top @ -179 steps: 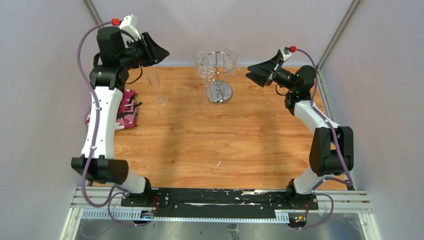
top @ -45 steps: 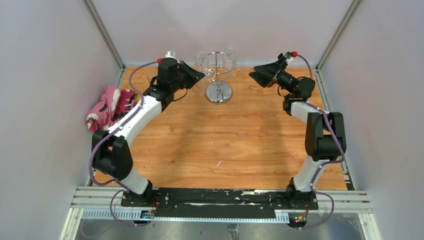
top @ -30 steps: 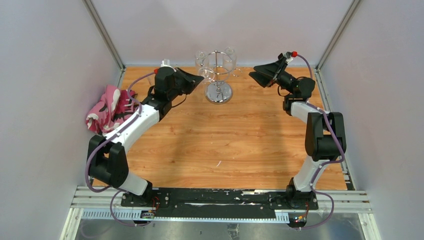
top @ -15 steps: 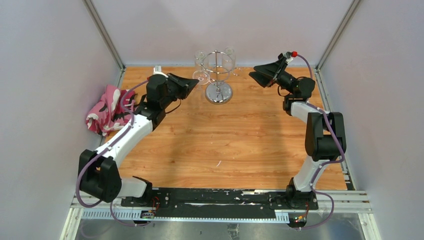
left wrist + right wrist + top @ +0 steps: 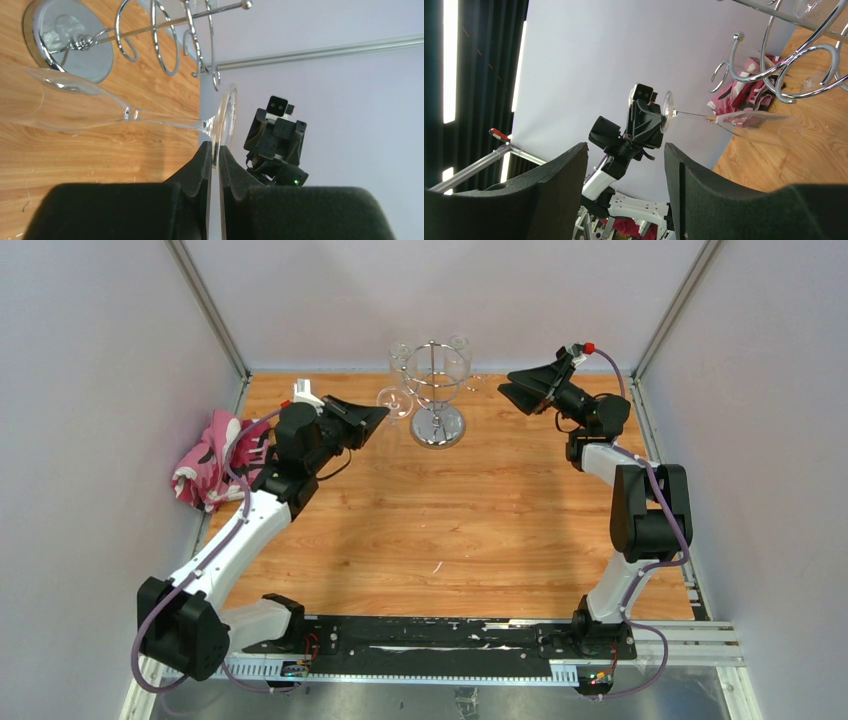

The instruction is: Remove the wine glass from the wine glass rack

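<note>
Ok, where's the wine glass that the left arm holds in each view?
Top external: wine glass upper middle, just left of the rack.
Left wrist: wine glass across the middle, foot pinched in the left hand; rack upper left.
Right wrist: wine glass right of centre, below the rack loops.
Shared landmark: the rack.

Far centre: rack; left edge: cloth.
</note>
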### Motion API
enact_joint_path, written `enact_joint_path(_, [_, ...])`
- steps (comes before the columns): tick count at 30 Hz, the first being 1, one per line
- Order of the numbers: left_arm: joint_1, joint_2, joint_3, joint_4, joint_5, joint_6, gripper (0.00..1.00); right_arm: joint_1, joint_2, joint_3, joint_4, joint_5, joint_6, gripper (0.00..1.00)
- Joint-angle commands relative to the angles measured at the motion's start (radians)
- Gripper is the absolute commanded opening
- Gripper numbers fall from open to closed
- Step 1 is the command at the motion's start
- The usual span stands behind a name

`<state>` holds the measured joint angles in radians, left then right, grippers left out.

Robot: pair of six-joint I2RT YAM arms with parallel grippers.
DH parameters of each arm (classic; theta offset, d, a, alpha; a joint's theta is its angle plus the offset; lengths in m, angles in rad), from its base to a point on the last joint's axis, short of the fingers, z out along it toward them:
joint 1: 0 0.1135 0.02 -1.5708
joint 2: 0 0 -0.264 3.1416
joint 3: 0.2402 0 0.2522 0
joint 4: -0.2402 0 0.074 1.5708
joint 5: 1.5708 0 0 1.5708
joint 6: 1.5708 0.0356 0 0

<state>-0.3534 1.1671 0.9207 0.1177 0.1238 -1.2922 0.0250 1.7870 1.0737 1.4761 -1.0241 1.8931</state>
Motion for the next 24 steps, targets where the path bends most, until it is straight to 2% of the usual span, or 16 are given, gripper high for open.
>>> enact_joint_path(1, [0.007,-0.066,-0.014,0.010,-0.034,0.047,0.00,-0.003,0.002,0.000,0.051,-0.001,0.001,0.63])
enact_joint_path(7, [0.007,-0.122,-0.010,0.009,0.001,0.101,0.00,0.007,0.005,0.000,0.049,-0.006,-0.006,0.63])
enact_joint_path(14, [-0.012,-0.142,0.075,0.007,0.107,0.153,0.00,0.052,0.020,0.023,0.056,-0.042,-0.006,0.65])
enact_joint_path(24, [-0.096,-0.159,0.174,0.001,0.149,0.123,0.00,0.139,0.044,-0.011,0.044,-0.046,-0.072,0.66])
